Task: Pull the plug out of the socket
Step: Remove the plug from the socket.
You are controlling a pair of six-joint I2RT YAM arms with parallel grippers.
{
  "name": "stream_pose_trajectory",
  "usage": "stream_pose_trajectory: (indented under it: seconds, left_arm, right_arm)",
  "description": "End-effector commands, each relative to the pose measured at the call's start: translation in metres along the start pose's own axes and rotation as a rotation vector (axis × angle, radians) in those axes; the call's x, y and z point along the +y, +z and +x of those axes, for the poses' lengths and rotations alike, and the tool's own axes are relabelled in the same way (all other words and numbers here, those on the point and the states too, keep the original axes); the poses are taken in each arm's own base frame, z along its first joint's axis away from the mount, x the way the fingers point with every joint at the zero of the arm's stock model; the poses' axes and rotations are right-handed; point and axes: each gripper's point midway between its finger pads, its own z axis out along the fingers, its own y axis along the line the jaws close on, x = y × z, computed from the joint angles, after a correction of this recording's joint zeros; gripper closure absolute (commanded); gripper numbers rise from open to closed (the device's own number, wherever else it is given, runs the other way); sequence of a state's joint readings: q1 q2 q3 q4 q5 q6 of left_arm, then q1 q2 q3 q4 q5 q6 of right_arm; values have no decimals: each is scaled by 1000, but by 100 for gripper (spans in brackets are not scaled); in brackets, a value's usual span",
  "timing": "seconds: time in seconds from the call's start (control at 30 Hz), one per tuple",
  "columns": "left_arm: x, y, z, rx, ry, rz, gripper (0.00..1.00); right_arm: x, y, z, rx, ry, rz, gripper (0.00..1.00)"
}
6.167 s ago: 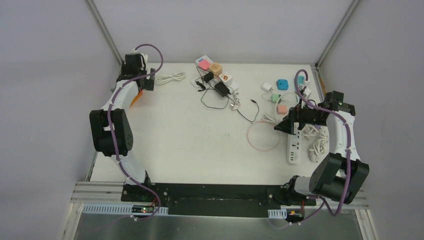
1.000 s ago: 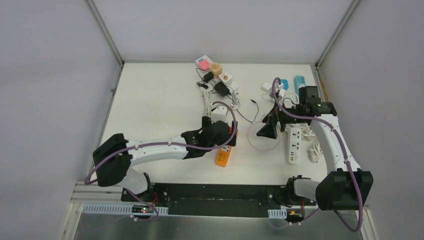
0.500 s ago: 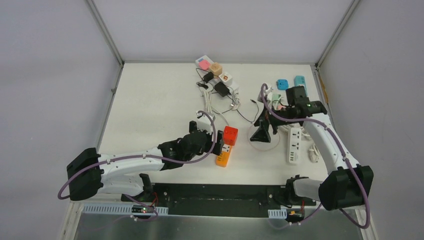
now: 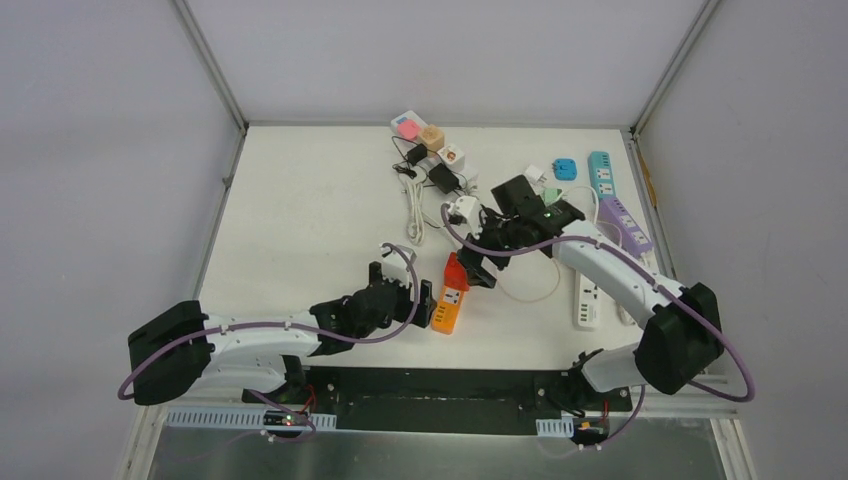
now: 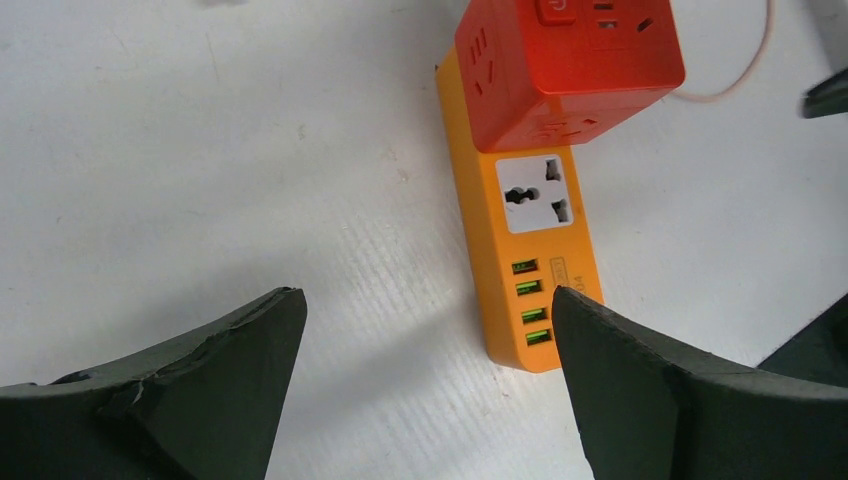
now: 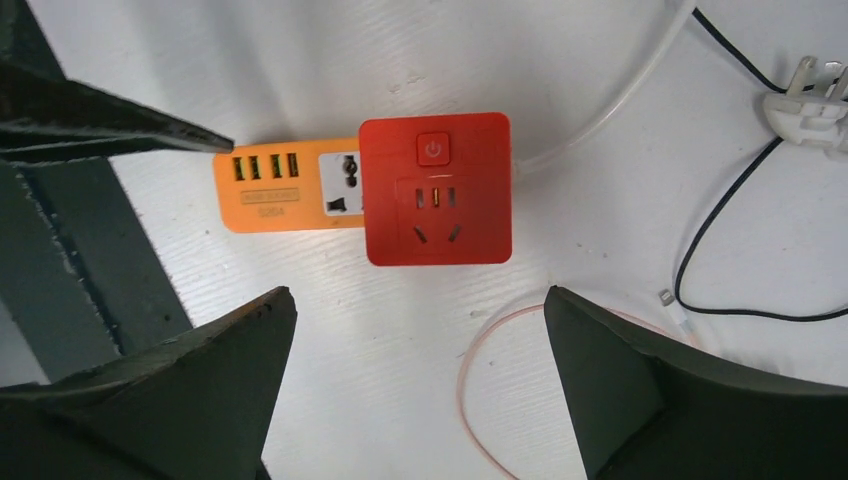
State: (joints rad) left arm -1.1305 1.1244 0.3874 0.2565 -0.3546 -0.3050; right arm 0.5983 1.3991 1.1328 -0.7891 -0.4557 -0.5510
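Note:
The plug is a red cube adapter (image 6: 437, 190) seated in the end of the socket, an orange power strip (image 5: 530, 270) lying flat on the white table. From above, the red cube (image 4: 456, 272) stands at the far end of the orange strip (image 4: 448, 310). My left gripper (image 5: 425, 295) is open and empty, low over the table just left of the strip's USB end. My right gripper (image 6: 417, 292) is open and empty too, hovering above the table just beside the red cube. In the overhead view the left gripper (image 4: 418, 292) and right gripper (image 4: 478, 262) flank the strip.
A thin pink cable loop (image 4: 535, 285) lies right of the cube, with a white power strip (image 4: 587, 290) beyond it. Purple (image 4: 625, 222) and teal (image 4: 601, 172) strips sit at the right edge. Adapters and black cables (image 4: 430, 150) crowd the back middle.
My left gripper has drawn back off the orange strip toward the near left. My right arm has swung left from the white strip to the red cube.

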Motion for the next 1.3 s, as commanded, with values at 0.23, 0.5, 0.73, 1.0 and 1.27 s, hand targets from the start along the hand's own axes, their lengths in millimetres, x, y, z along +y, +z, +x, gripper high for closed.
stream_pose_trajectory:
  seconds: [0.23,0.5,0.73,1.0,1.27]
  left_arm:
    - [-13,-1,-7,-74,-148,77,3]
    - [-13,-8,-2,-66,-194,95,4]
    - [-11,-15,-4,-98,-260,104,4]
    - [-19,-17,1,-85,-346,144,1]
    - [-27,-16,-9,-147,-516,195,1]
  right_arm:
    - [-13,34,-23,58,-46,118,0]
    - [-13,60,-16,134,-66,123,2]
    - [-9,72,-6,167,-70,101,14]
    - [-5,67,-2,153,-85,71,61]
    - [0,43,-5,25,-64,-22,100]
